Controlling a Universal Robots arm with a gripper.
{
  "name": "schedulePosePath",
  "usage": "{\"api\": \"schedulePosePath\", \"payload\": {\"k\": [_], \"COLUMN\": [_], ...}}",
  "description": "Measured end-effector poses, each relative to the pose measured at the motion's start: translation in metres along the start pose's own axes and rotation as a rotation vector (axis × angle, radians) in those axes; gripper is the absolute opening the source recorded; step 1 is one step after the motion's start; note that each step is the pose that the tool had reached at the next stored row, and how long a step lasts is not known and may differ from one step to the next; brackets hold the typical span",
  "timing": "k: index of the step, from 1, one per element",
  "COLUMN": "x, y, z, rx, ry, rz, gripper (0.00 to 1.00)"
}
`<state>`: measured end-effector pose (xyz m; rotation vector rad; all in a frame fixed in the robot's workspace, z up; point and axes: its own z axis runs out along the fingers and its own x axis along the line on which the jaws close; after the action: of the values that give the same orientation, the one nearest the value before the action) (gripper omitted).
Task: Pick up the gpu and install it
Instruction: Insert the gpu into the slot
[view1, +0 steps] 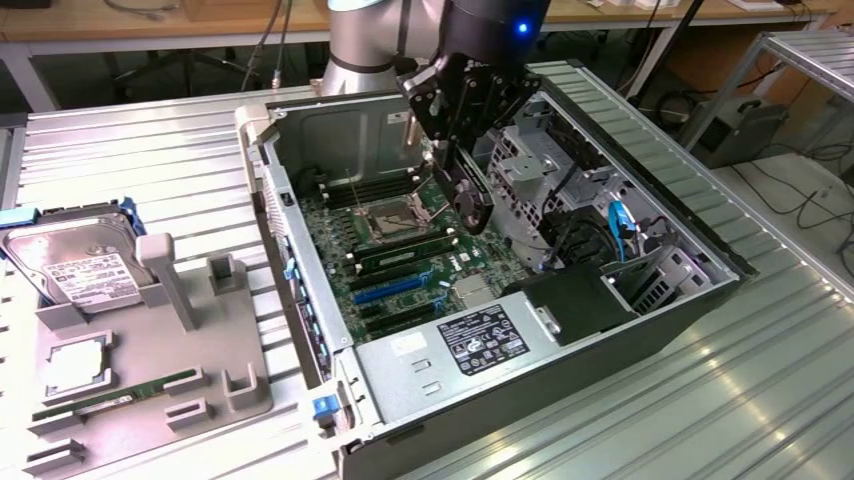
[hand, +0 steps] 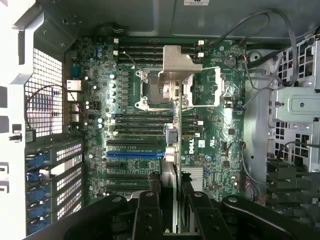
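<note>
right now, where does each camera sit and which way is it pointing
Exterior view: off the arm, high beside the ribbed metal table, looking down into the open black computer case; the silver arm and black gripper show.
Wrist view: on the wrist, looking along the gripper onto the green motherboard; its black fingers show.
Shared: the gripper, the motherboard and the thin dark gpu card clamped between the fingers.

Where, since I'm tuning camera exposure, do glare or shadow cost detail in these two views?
Exterior view: glare streaks the ribbed metal table at the exterior view's right; the case interior is unevenly lit. Wrist view: the case wall is blown out white, while the gripper, shut on the gpu, is near-black.
</note>
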<state>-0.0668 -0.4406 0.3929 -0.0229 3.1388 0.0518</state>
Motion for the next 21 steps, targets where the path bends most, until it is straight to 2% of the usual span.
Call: {"api": "schedulePosePath", "payload": {"k": [3,10,21], "x": [-0.0002,-0.0002,-0.0002], "y": [0.0,-0.0001,-0.0001], "z": [0.0003,0.0015,0.0032], "rx": [0.0,-0.0005,-0.001], "ry": [0.0006,0.0071,0.0141], "rz": [-0.016,-0.215,-0.427], "gripper": [0.26,0.26,0.26]}}
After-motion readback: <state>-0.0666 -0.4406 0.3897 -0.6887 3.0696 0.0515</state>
